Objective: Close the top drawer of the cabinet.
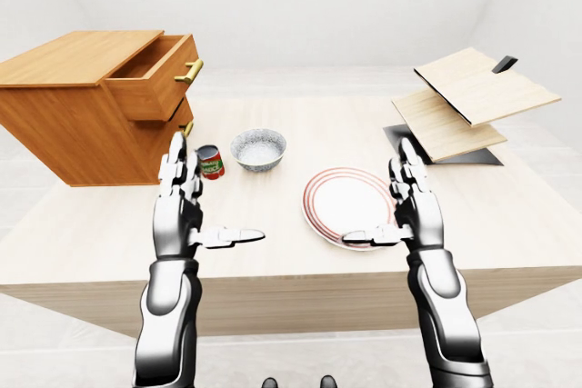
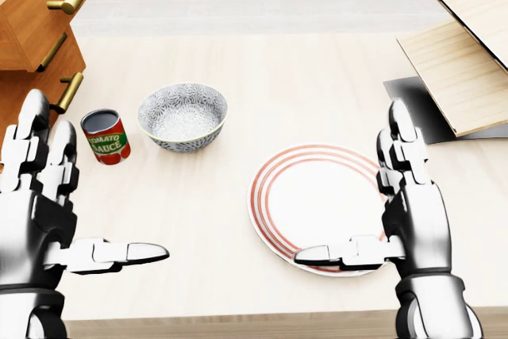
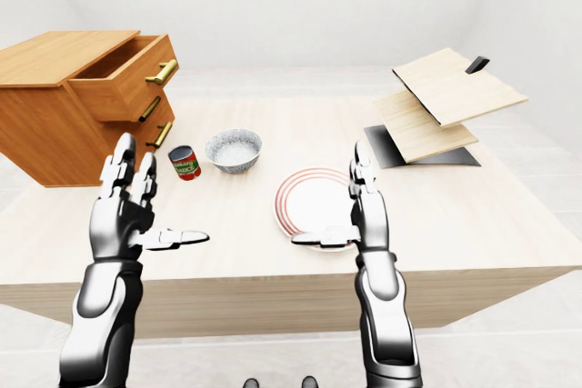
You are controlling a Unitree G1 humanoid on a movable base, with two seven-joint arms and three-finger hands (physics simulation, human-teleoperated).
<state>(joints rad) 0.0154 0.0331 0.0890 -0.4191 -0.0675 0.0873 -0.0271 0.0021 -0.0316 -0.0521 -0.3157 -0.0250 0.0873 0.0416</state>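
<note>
Now your left hand (image 1: 182, 206) has its fingers spread and holds nothing, same as your right hand (image 1: 411, 211). Up and left of those left fingers, the top drawer (image 1: 155, 74) sticks out of the cabinet (image 1: 68, 106), so your left hand is nearer.

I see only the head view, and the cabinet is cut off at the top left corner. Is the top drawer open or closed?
Observer: Open. In the right-eye view the top drawer stands pulled out of the cabinet, and part of its inside shows.
Operator: Are the other drawers pulled out also?
Observer: No. The two lower drawers sit flush in the cabinet; only their brass handles stick out.
</note>
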